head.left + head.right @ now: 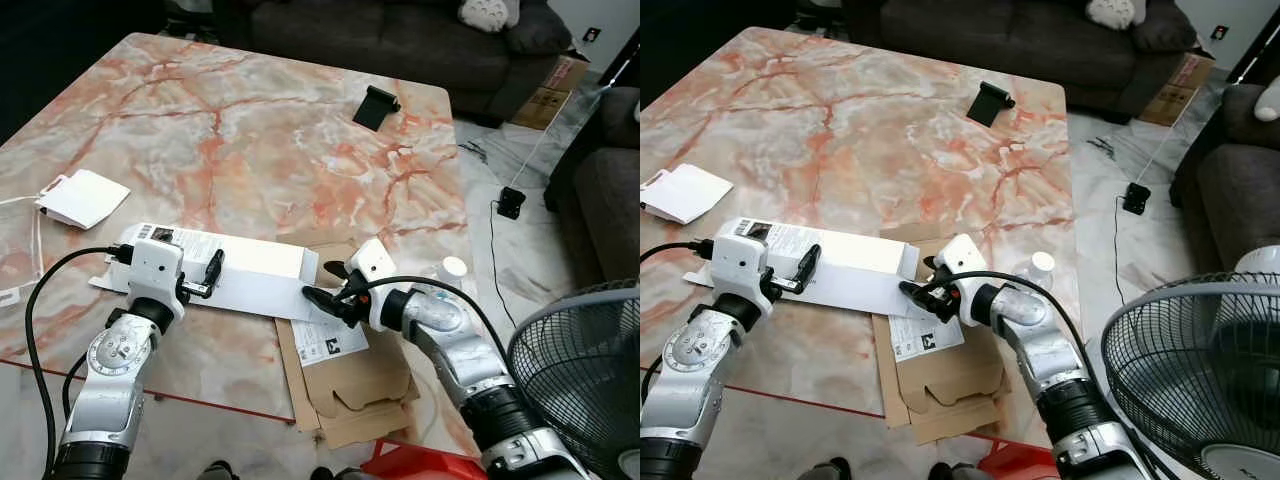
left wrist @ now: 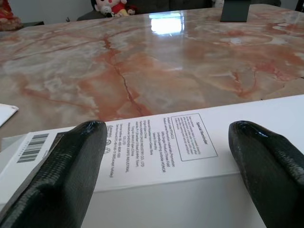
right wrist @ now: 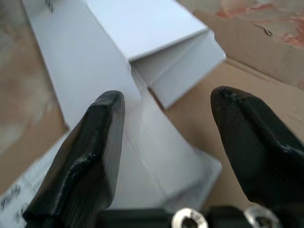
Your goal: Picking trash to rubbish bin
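Observation:
A long white box (image 1: 255, 275) lies on the marble table (image 1: 250, 130) near its front edge, its printed label (image 2: 185, 133) facing up. My left gripper (image 1: 212, 268) is at the box's left end, open, with its fingers (image 2: 71, 161) spread over the box top. My right gripper (image 1: 318, 300) is at the box's open right end (image 3: 175, 57), also open, and nothing sits between its fingertips (image 3: 109, 114). Under that end lie a flattened brown cardboard piece (image 1: 345, 385) and a printed white sheet (image 1: 335, 342).
A folded white paper bag (image 1: 80, 197) lies at the table's left, a black stand (image 1: 376, 106) at the far right. A white-capped bottle (image 1: 453, 268) stands by the right edge. A fan (image 1: 585, 380) is on my right, sofas (image 1: 400, 40) beyond.

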{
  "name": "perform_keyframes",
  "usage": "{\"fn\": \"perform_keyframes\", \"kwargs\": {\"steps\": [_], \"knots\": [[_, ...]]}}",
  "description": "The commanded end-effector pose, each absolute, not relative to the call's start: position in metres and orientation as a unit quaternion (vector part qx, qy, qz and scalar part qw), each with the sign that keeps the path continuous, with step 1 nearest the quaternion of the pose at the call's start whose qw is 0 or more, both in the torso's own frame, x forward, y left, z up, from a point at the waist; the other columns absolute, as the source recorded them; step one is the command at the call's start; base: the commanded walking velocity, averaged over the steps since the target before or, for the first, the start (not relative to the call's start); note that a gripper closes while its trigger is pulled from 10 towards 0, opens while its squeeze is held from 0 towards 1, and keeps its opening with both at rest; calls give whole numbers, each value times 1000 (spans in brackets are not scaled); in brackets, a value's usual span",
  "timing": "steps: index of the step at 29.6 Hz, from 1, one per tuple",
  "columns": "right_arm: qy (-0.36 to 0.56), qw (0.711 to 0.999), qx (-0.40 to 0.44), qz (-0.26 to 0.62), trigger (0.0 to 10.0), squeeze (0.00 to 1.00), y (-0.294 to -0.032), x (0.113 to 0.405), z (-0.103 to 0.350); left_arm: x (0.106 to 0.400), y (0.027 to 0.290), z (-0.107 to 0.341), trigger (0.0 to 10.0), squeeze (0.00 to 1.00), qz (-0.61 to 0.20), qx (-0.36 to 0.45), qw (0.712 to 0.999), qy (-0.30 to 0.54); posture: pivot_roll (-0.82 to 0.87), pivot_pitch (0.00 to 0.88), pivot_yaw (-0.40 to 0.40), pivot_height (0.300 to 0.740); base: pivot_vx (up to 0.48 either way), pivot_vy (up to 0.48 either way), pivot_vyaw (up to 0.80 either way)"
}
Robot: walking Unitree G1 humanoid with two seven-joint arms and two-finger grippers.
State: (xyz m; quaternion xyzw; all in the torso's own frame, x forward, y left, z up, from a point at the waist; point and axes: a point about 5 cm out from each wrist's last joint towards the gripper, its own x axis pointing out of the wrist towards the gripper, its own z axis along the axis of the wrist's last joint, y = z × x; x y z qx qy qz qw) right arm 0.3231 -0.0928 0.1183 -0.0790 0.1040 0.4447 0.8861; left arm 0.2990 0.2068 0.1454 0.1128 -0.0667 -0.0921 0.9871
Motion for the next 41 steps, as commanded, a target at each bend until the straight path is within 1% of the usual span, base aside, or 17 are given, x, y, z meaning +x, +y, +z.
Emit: {"fn": "perform_keyframes", "kwargs": {"steps": [1, 3, 7, 9, 11, 14, 25, 29, 39, 41], "knots": [[105, 885, -79, 446, 10000, 0, -96, 321, 122, 299, 202, 147, 10000, 0, -102, 114, 986, -70, 38, 162, -146, 740, 0, 0, 0], [106, 885, -73, 448, 10000, 0, -97, 319, 124, 299, 202, 147, 10000, 0, -102, 113, 986, -70, 38, 162, -146, 740, 0, 0, 0], [108, 887, -36, 447, 10000, 0, -97, 319, 130, 300, 202, 147, 10000, 0, -101, 112, 986, -70, 38, 162, -146, 740, 0, 0, 0], [106, 882, -4, 459, 10000, 0, -95, 318, 134, 300, 202, 147, 10000, 0, -100, 112, 986, -70, 33, 167, -148, 740, 0, 0, 0], [104, 879, 4, 466, 10000, 0, -94, 316, 136, 300, 203, 147, 10000, 0, -100, 112, 986, -70, 33, 167, -148, 740, 0, 0, 0], [101, 870, 41, 481, 10000, 0, -90, 314, 143, 300, 204, 147, 10000, 0, -97, 112, 986, -69, 34, 169, -148, 740, 0, 0, 0], [118, 866, 26, 485, 10000, 0, -90, 311, 134, 300, 201, 146, 10000, 0, -101, 111, 986, -69, 32, 174, -151, 740, 0, 0, 0], [143, 870, 21, 471, 10000, 0, -93, 312, 123, 301, 199, 147, 10000, 0, -104, 111, 986, -71, 32, 173, -151, 740, 0, 0, 0], [157, 860, 37, 484, 10000, 0, -84, 309, 114, 300, 197, 147, 10000, 0, -106, 106, 986, -72, 49, 179, -154, 740, 0, 0, 0], [156, 859, 29, 486, 10000, 0, -82, 309, 113, 300, 197, 147, 10000, 0, -106, 106, 986, -72, 49, 180, -154, 740, 0, 0, 0]]}}
